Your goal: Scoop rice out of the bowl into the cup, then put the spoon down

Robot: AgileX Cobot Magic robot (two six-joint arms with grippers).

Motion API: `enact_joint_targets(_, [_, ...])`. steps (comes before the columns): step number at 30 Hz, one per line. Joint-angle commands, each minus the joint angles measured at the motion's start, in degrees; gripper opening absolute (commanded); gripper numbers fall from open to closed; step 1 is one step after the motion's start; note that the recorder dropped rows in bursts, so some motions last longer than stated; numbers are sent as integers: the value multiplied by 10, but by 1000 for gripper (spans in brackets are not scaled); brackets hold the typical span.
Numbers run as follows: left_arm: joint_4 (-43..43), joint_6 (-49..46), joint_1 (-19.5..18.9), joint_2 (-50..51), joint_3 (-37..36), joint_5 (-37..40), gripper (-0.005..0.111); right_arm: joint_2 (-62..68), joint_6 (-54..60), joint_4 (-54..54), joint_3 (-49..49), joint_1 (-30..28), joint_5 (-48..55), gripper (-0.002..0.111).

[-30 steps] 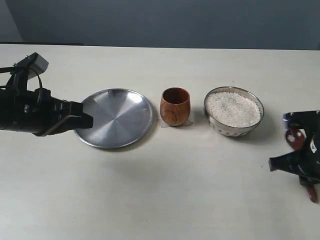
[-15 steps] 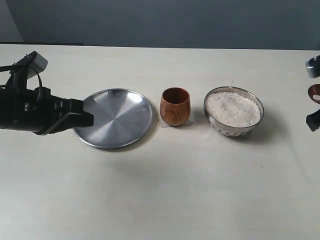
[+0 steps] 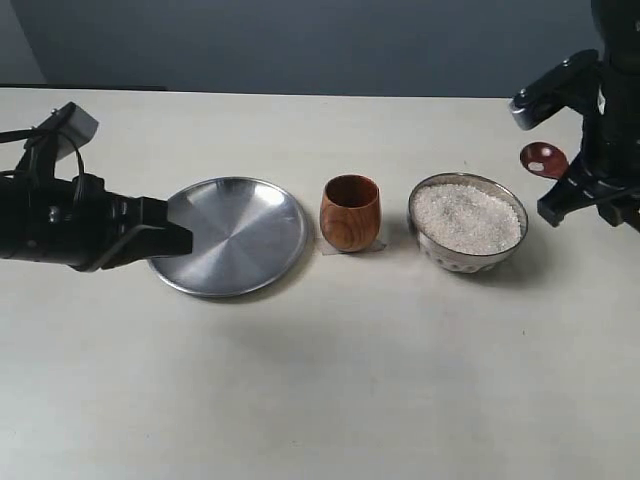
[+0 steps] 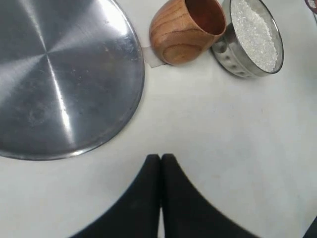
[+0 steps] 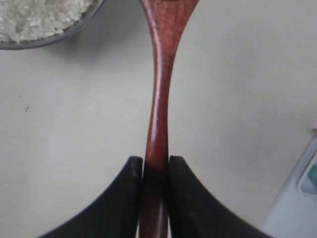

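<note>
The steel bowl [image 3: 467, 222] holds a heap of white rice [image 3: 466, 216] right of centre. Just left of it stands the reddish-brown wooden cup [image 3: 350, 212]. My right gripper [image 3: 578, 185] hovers above the table to the right of the bowl, shut on the handle of the dark wooden spoon [image 5: 157, 99]. The spoon's oval bowl [image 3: 543, 157] points toward the rice bowl's far right rim. In the right wrist view the bowl's rim [image 5: 49, 34] shows beside the spoon's neck. My left gripper [image 3: 172, 240] is shut on nothing, at the near left edge of the steel plate [image 3: 232, 236].
The flat steel plate [image 4: 54, 79] lies left of the cup [image 4: 185, 29], with the bowl [image 4: 250, 42] beyond. A small white tag [image 3: 378, 245] sits at the cup's foot. A pale object [image 5: 297, 198] shows at the edge of the right wrist view.
My right gripper has lifted the spoon from the table's near right and carried it up and back, to hover beside the bowl's right rim. The left arm has stayed put.
</note>
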State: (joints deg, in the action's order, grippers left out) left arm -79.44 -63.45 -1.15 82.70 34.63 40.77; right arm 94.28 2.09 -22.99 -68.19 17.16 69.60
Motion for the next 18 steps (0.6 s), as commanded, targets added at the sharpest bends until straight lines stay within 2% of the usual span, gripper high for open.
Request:
enact_joint_targets(1, [-4,-2,2,-1,2,5,0,14,11,3,-16,6,4,-1])
enact_joint_targets(13, [-5,-2,2,-1,2,8,0,61,19,4,-19,59,4,-1])
enact_joint_targets(18, [-6,-2,2,-1,2,8,0,61,19,1,-19,63,4,-1])
